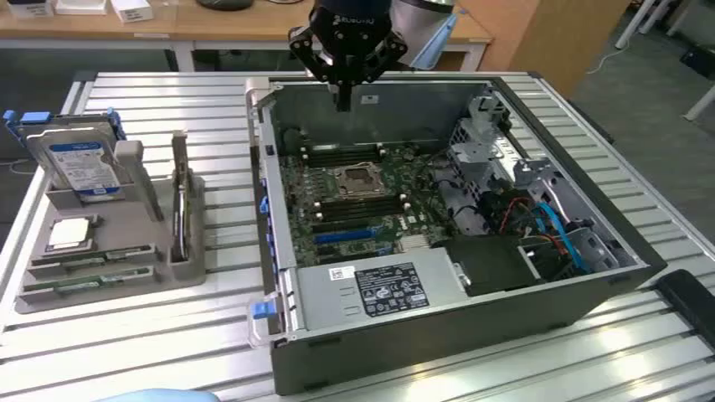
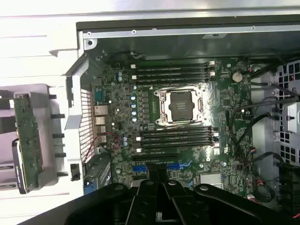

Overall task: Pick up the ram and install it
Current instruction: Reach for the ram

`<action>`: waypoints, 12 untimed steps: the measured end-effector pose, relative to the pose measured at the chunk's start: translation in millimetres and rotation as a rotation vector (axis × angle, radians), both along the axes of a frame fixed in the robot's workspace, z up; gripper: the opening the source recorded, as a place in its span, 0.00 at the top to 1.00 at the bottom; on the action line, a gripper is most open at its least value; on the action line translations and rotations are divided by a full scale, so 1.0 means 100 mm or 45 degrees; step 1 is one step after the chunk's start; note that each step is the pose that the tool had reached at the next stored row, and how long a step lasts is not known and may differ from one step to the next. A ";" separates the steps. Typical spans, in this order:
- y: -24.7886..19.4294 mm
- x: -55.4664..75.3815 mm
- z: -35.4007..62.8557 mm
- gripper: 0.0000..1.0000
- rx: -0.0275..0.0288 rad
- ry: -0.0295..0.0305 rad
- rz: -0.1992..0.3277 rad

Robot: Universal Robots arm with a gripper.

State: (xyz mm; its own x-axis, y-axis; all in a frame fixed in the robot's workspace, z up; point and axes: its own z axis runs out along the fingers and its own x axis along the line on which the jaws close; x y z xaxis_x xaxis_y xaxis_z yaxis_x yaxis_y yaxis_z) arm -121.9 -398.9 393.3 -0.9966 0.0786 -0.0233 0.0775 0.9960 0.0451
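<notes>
exterior view: the gripper (image 1: 343,99) hangs over the motherboard of the open computer case (image 1: 447,327), its fingers pressed together with nothing between them. the ram (image 1: 92,260) lies well apart from it, flat in the near slots of the grey holder (image 1: 167,276) on the exterior view's left, beside the square processor chip (image 1: 69,234) and in front of the upright hard drive (image 1: 80,163). a strip of bare slatted table (image 1: 146,335) separates the holder from the case, whose raised side wall stands between them. inside, the motherboard (image 1: 357,201) lies open from above, while cables (image 1: 547,226) crowd the exterior view's right.

the wrist view looks straight down past the gripper (image 2: 158,187) and shows the long black memory slots (image 2: 173,70) on both sides of the empty processor socket (image 2: 180,104).
</notes>
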 end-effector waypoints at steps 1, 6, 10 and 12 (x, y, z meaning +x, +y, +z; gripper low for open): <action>0.000 0.00 0.000 0.90 0.0000 0.0000 0.000; 0.000 0.00 0.000 0.90 0.0000 0.0000 -0.001; 0.000 0.00 0.000 0.90 0.0000 0.0000 -0.001; 0.001 0.00 0.000 0.90 0.0000 -0.0001 -0.002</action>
State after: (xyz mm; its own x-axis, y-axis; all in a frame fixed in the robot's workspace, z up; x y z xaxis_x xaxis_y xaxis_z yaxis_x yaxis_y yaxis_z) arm -122.2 -398.8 393.3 -0.9965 0.0799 -0.0233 0.0787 0.9959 0.0451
